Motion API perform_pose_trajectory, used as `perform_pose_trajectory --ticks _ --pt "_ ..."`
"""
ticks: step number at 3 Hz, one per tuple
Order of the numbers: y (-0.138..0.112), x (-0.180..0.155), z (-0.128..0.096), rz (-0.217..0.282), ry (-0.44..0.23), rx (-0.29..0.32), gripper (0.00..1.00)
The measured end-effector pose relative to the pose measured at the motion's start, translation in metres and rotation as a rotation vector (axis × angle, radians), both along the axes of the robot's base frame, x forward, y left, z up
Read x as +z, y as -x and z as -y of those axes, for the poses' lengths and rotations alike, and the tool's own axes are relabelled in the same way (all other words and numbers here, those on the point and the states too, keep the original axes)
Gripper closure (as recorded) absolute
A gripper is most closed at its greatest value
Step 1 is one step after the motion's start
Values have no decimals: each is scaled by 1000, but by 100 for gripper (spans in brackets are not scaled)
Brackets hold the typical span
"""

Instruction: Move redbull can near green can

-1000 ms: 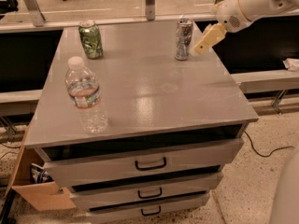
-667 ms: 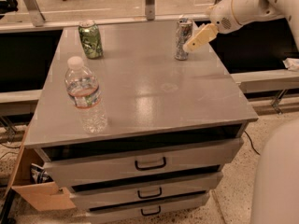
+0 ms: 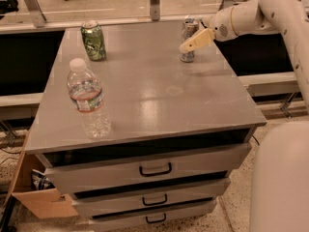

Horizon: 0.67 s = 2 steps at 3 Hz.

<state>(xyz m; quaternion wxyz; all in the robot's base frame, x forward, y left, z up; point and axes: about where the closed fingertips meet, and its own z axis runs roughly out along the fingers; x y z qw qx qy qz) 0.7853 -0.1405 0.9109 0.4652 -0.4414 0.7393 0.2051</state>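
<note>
Grey tabletop (image 3: 159,95), redbull can (image 3: 189,28) near right edge, gripper (image 3: 189,42) against it, grip unclear, green can (image 3: 93,41) well apart leftward.

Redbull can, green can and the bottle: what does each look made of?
Redbull can: metal, likely aluminium, silvery sheen; the gripper is right at it. Green can: printed metal, silver rim on top. Bottle: clear plastic, see-through with a white cap.

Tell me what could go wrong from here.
1. The gripper is at the side of the slim, tall redbull can; a sideways push may tip it.
2. That can stands near the far right corner of the table, so if tipped it might roll off.
3. Carried too far, it could knock the green can.
</note>
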Motion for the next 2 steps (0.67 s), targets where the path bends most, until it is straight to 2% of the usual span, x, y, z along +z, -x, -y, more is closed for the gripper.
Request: perform_pose_trajectory --ticks 1,2 --pt "-4 -11 -10 -27 -55 6 17" --pt "-6 -10 -18 -15 -86 17 41"
